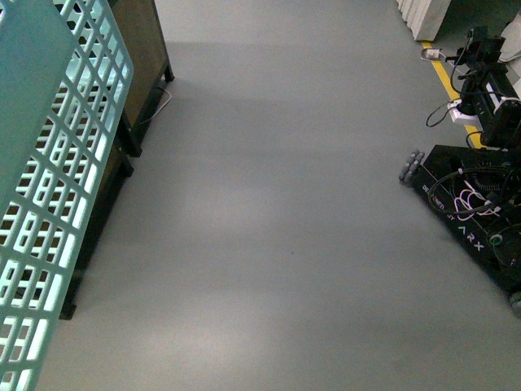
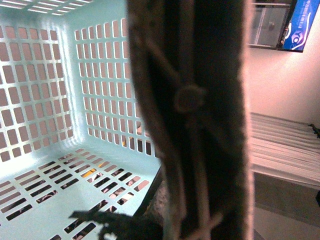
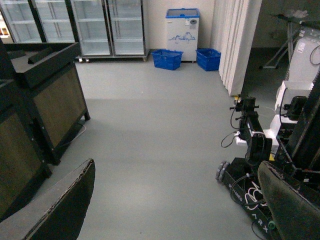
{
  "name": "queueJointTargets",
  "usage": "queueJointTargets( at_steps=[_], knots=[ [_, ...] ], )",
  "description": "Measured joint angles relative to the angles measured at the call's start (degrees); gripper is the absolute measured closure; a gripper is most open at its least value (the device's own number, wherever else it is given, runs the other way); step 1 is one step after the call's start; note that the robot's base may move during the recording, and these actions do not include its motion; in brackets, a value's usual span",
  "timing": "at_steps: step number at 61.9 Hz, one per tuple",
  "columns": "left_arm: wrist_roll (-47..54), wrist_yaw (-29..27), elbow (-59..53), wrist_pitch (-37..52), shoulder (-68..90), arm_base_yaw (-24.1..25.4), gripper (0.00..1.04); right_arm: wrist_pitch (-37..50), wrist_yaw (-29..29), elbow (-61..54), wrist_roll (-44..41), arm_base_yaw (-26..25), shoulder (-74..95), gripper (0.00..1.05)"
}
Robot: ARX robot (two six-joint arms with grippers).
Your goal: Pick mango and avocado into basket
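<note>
The light teal basket [image 1: 57, 195] hangs at the left edge of the front view, its slotted side facing me. In the left wrist view its lattice walls and bottom [image 2: 60, 115] fill the left half. My left gripper [image 2: 195, 150] is shut on the basket; a dark blurred finger or handle bar crosses the middle of that view. My right gripper [image 3: 175, 200] is open and empty, its two pads [image 3: 60, 205] wide apart over bare grey floor. The mango and the avocado are out of view. The part of the basket's inside that shows holds no fruit.
Dark wooden display stands [image 1: 138, 73] line the left side. Another ARX robot base with cables [image 1: 480, 204] stands at the right, also in the right wrist view [image 3: 255, 180]. Glass-door fridges [image 3: 90, 25], a chest freezer [image 3: 182, 32] and blue crates [image 3: 167, 59] stand at the far wall.
</note>
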Motion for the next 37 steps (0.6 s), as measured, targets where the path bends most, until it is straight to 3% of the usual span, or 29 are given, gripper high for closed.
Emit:
queueJointTargets(
  at_steps=[37],
  knots=[
    [-0.52, 1.11, 0.00, 0.00, -0.09, -0.09, 1.01, 0.00, 0.20, 0.00, 0.00, 0.00, 0.00, 0.09]
  ],
)
